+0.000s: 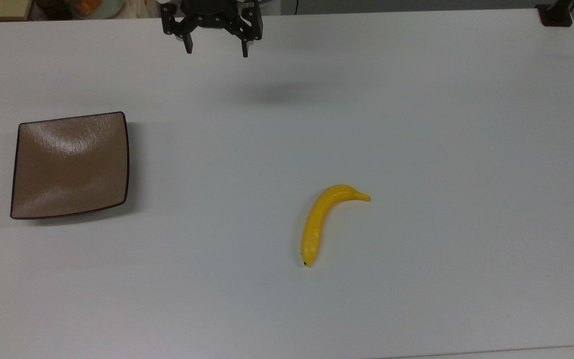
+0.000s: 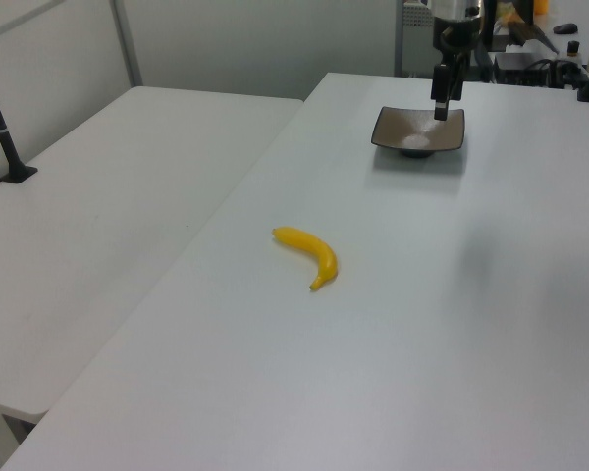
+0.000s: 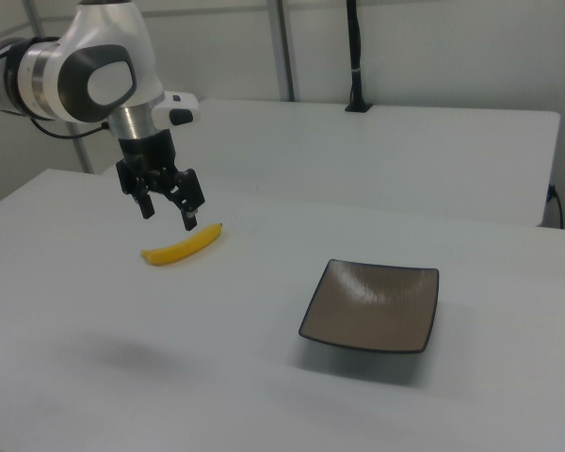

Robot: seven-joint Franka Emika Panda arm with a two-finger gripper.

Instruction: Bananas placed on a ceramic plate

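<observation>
The end effector [image 1: 215, 50] hangs above the white counter [image 1: 416, 124], fingers spread wide and gripping nothing. In the top view the banana [image 1: 319, 222] lies well below-right of it, the ceramic plate [image 1: 70, 164] below-left, bare counter between.

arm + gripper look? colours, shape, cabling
The arm has glossy white rounded shells, with a grey disc cap on the joint and dark bands between segments. A black cable trails from it. The gripper is black, with angular linkages and two slim dark fingers.

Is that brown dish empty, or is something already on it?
Empty. The ceramic plate shows bare glossy brown surface; the banana lies apart on the white table.
</observation>
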